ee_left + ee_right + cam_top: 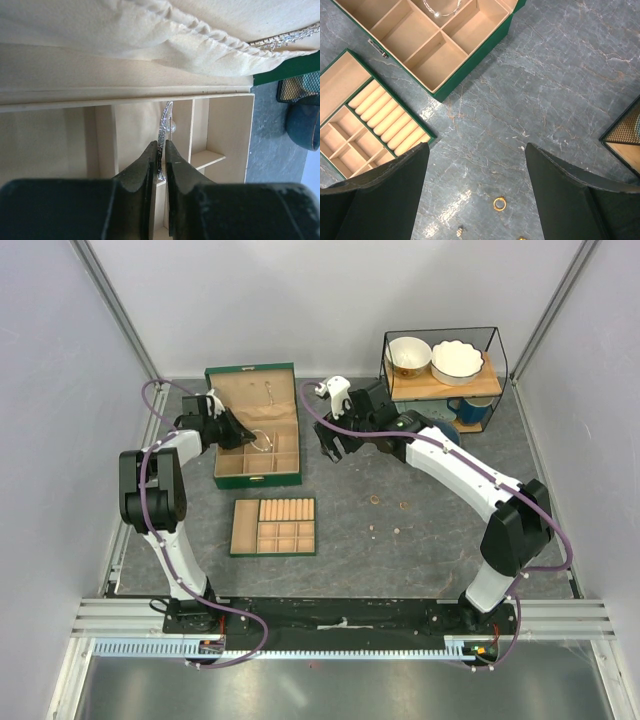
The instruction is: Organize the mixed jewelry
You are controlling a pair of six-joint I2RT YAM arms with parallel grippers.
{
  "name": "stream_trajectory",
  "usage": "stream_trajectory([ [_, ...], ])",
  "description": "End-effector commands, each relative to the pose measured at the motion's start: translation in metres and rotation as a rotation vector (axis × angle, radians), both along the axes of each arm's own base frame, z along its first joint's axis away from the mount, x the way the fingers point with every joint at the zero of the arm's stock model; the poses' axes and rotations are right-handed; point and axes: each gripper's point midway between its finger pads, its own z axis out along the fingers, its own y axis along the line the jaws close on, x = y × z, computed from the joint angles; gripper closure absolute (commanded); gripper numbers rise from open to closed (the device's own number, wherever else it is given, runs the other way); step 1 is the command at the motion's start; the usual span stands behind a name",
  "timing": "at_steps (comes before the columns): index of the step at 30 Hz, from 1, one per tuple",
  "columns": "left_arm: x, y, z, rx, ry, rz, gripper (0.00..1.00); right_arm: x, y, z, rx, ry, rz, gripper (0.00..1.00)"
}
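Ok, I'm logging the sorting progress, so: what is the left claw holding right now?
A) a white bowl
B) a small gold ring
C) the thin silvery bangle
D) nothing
C: in the left wrist view the left claw is pinched shut on the bangle, whose silvery edge rises between its fingers.

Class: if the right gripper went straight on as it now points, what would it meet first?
Probably the grey table, near a small gold ring; the open right gripper points down at it, though depth is unclear.
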Motion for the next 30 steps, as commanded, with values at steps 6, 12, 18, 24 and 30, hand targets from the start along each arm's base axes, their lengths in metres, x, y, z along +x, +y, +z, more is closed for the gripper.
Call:
stream_trajectory([
  [6, 0.002, 0.005, 0.003, 0.047, 0.014, 0.004, 0.64, 0.001, 0.003, 0.004, 0.018, -0.019, 0.02, 0.13],
  [12, -0.001, 0.006, 0.006, 0.063, 0.013, -0.001, 0.56, 0.0, 0.005, 0.001, 0.019, -0.011, 0.027, 0.13],
  [18, -0.003, 0.015, 0.016, 0.125, -0.005, 0.001, 0.55, -0.002, 0.005, 0.002, 0.024, -0.009, 0.033, 0.13],
  [24, -0.002, 0.023, 0.029, 0.18, -0.023, 0.015, 0.53, -0.003, 0.008, 0.001, 0.035, 0.002, 0.045, 0.13],
  [30, -0.004, 0.029, 0.039, 0.23, -0.036, 0.016, 0.48, -0.005, 0.008, 0.001, 0.035, 0.004, 0.048, 0.13],
])
